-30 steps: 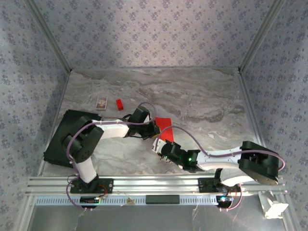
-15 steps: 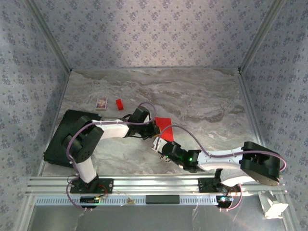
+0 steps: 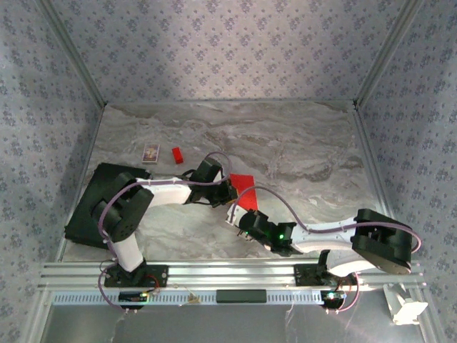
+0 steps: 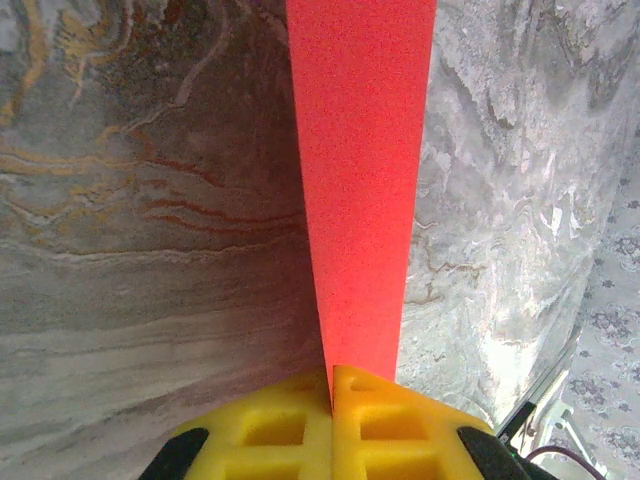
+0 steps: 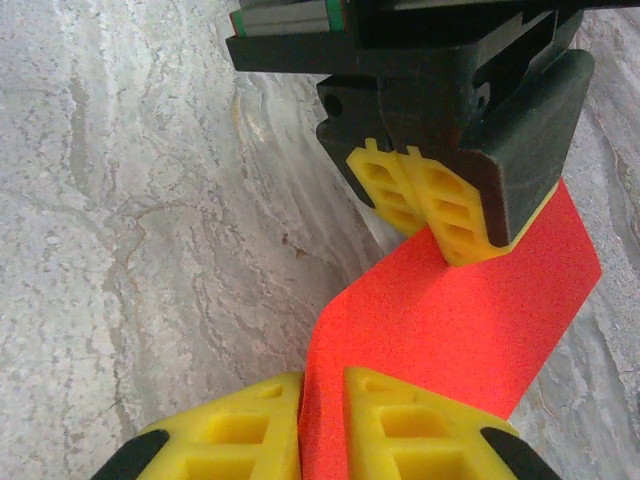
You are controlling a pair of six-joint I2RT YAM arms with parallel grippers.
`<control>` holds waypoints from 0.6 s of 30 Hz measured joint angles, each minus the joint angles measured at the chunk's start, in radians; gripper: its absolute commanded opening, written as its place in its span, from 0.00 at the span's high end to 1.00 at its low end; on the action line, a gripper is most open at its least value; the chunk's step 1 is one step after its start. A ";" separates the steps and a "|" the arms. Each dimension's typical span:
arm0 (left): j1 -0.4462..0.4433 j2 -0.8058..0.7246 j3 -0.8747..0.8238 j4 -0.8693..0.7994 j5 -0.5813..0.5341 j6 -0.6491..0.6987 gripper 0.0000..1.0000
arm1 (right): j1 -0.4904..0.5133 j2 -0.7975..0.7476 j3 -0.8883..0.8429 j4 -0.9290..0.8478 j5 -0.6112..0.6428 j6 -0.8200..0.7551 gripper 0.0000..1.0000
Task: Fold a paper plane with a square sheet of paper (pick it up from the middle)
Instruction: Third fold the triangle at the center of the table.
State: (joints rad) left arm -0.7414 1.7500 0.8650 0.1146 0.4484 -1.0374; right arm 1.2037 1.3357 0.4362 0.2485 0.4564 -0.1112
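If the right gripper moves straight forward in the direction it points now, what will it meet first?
Probably the left gripper, clamped on the red paper directly ahead. The right gripper straddles that paper, jaws slightly apart, so it would slide along it. Depth is hard to judge.

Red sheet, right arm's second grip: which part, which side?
The free end of the square sheet of paper, next to where the left gripper pinches it, edge-on from the near side: it looks lifted off the table, and the right gripper straddles that edge.
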 measured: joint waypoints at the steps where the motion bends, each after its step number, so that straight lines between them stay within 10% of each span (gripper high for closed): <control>1: 0.000 -0.002 0.000 0.000 0.000 0.000 0.94 | 0.000 -0.003 0.000 0.000 0.000 0.001 0.81; 15: 0.000 -0.008 0.000 -0.001 0.000 0.000 0.94 | -0.011 -0.023 0.000 0.003 -0.005 0.023 0.99; 18: 0.000 -0.008 0.000 -0.005 -0.003 0.001 0.81 | -0.011 -0.025 -0.006 0.011 -0.006 0.026 1.00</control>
State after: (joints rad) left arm -0.7414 1.7424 0.8650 0.1093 0.4458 -1.0367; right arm 1.1927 1.3109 0.4305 0.2600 0.4503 -0.0849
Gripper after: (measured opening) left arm 0.092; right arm 0.053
